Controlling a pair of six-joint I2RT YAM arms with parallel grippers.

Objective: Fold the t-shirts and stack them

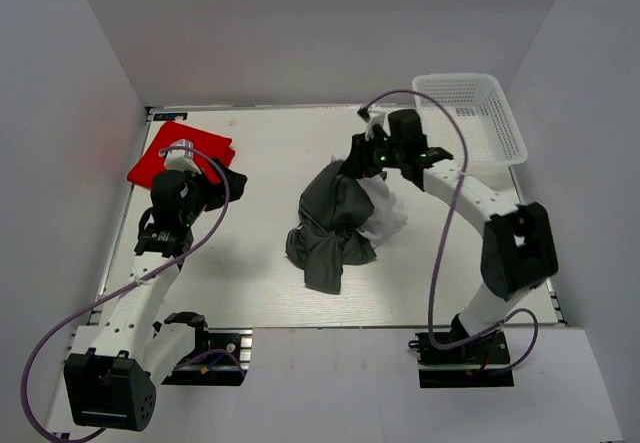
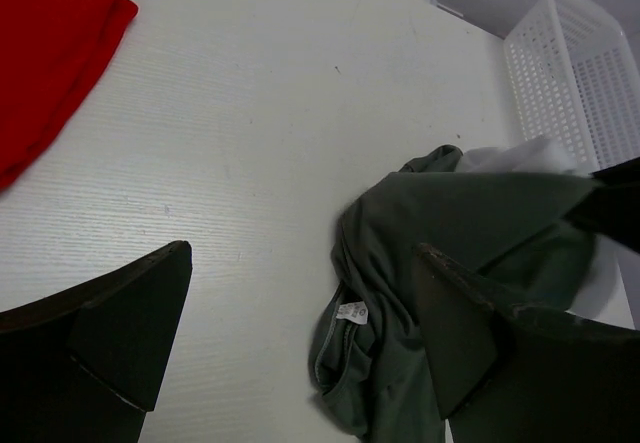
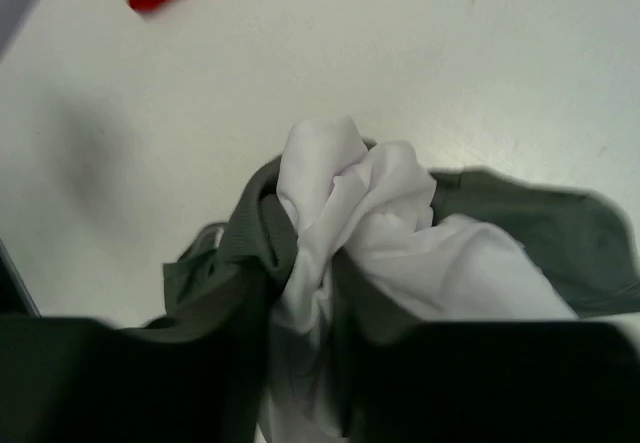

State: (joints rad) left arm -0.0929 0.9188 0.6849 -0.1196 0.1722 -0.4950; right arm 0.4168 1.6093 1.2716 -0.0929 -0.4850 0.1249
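Note:
The dark grey t-shirt (image 1: 330,225) hangs in a crumpled bunch at the table's middle, with the white t-shirt (image 1: 385,213) tangled in its right side. My right gripper (image 1: 362,160) is shut on the top of this bunch and holds it up. In the right wrist view, white cloth (image 3: 380,213) and grey cloth (image 3: 245,253) are both pinched between its fingers. The red t-shirt (image 1: 178,153) lies folded at the far left corner. My left gripper (image 1: 222,185) is open and empty beside it, its fingers (image 2: 130,333) wide apart over bare table, left of the grey shirt (image 2: 450,223).
A white mesh basket (image 1: 480,113) stands at the far right corner and also shows in the left wrist view (image 2: 580,73). The table (image 1: 260,263) is white, with grey walls on three sides. The red shirt shows at the top left of the left wrist view (image 2: 50,43).

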